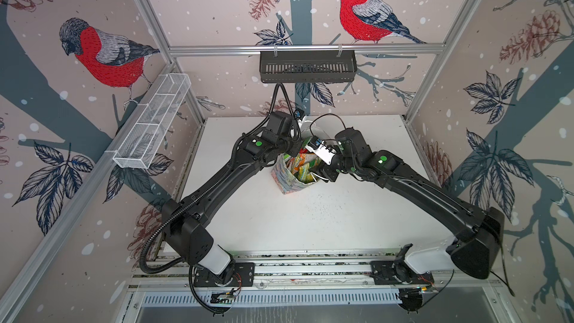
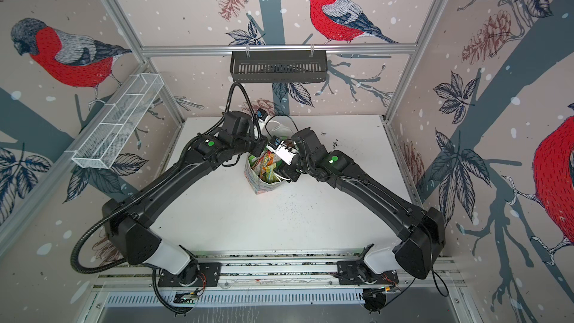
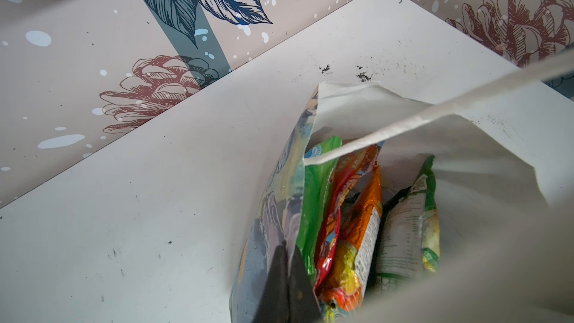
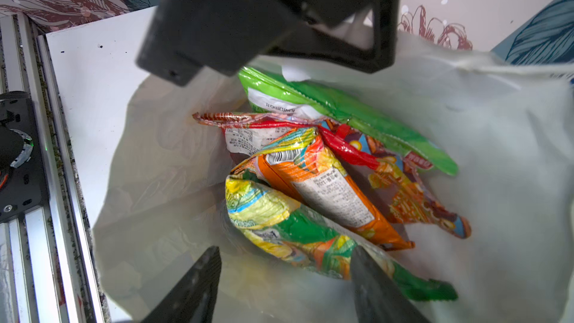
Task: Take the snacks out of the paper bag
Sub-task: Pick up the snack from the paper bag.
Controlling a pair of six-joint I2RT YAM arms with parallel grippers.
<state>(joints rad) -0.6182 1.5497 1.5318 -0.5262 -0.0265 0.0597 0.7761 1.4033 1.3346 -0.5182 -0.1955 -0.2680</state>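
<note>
Four packets in sight inside the paper bag (image 1: 283, 178) (image 2: 253, 178), all on edge and leaning together. Bright green packet (image 4: 341, 110) against the bag's white inner wall, then red packet (image 4: 344, 147), orange packet (image 4: 326, 194) and green-yellow packet (image 4: 279, 222).

Bag upright on the white table (image 1: 279, 222), about midway between its left and right edges and nearer the far edge than the near one.

Left gripper (image 3: 284, 271) clenched on the bag's printed side wall at the rim, one finger outside, one inside.

Right gripper (image 4: 285, 256) released, jaws wide apart within the bag's mouth, either side of the green-yellow packet. Touching it or not: cannot tell.

White handle (image 3: 435, 116) slanting across the open mouth in the left wrist view.
</note>
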